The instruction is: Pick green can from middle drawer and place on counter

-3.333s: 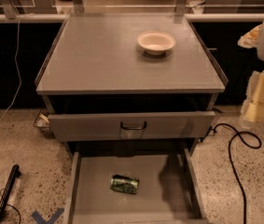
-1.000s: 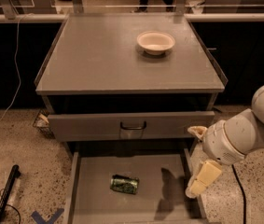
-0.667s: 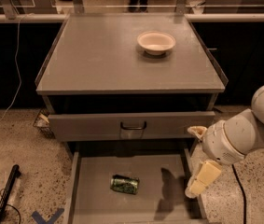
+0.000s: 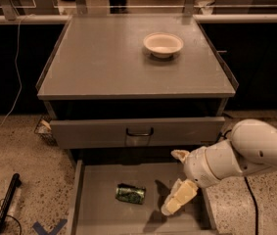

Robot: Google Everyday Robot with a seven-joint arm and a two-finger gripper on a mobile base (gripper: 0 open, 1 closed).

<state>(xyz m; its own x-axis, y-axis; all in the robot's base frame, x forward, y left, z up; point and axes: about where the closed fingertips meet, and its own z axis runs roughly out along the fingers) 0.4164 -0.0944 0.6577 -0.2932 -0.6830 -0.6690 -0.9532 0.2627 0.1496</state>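
The green can (image 4: 130, 193) lies on its side on the floor of the open middle drawer (image 4: 99, 180), left of centre. My gripper (image 4: 171, 182) hangs over the right part of the drawer, just right of the can and apart from it. Its two cream fingers (image 4: 179, 198) are spread open and hold nothing. The white arm reaches in from the right. The grey counter (image 4: 103, 58) is the cabinet top above.
A white bowl (image 4: 163, 44) sits on the counter at the back right. The grey drawer front with a dark handle (image 4: 139, 131) juts out slightly above the open drawer. A black stick (image 4: 6, 202) and blue tape (image 4: 50, 227) lie on the speckled floor at left.
The arm came down from the right edge to over the open drawer. In the last second it has edged a little left toward the can. The can has not moved.
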